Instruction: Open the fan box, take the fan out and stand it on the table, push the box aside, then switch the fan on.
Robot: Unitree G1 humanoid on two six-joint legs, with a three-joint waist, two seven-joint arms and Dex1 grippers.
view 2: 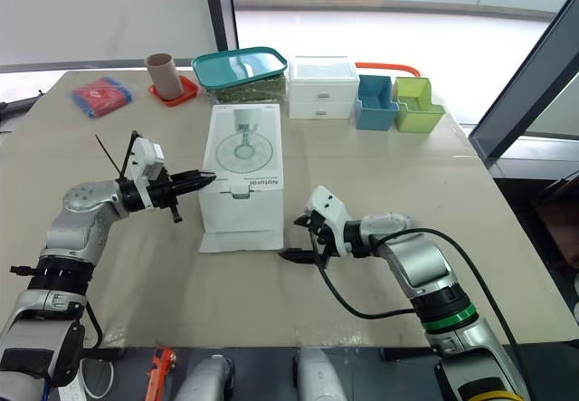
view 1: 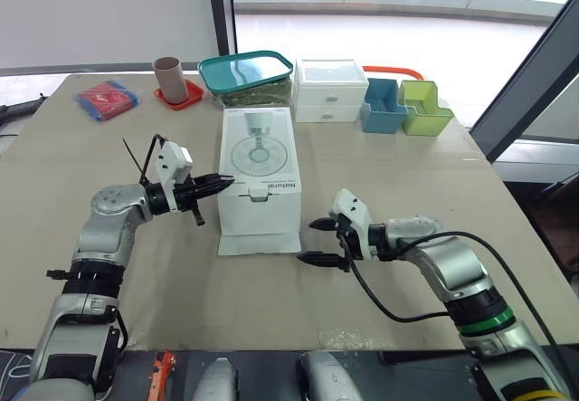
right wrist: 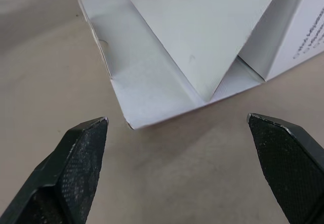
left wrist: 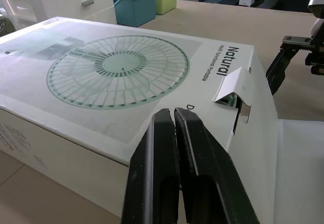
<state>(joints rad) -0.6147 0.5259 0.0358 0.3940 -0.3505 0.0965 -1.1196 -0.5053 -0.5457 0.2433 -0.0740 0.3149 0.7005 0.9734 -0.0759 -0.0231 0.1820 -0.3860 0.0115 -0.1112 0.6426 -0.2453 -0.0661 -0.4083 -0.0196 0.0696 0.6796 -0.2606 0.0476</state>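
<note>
Left eye view, left arm: elbow bent at the middle left of the frame, forearm level and pointing right at the fan box (view 1: pixel 260 170).
Left pincer: the left gripper (view 1: pixel 226 182) has its two black fingers pressed together with nothing between them; the tips sit at the upper edge of the box's left long side, and I cannot tell whether they touch it.
Right arm: reaches in from the lower right, forearm angled toward the centre of the frame.
Right pincer: the right gripper (view 1: pixel 308 241) is spread wide and holds nothing, just off the lower right corner of the end flap (view 1: pixel 260 241).
Task thing: the fan box lies flat at the centre of the frame, long axis running up and down; smooth white card, a round fan grille printed on top, "Natural" along one edge.
Flap: folded out flat on the table (view 1: pixel 407 175) at the box's lower end.
Tab (left wrist: pixel 234 85): a small card tongue, lifted at the top edge of that end.
Tabletop: matt beige, rectangular.
Back row: red packet (view 1: pixel 106 100) at upper left, then brown cup (view 1: pixel 169 77), teal-lidded container (view 1: pixel 246 77), white drawer unit (view 1: pixel 330 90), blue bin (view 1: pixel 383 109), green bin (view 1: pixel 423 109).
Open room: bare tabletop on both sides of the box, widest toward the right edge; the container and drawer unit stand just beyond the box's upper end.
</note>
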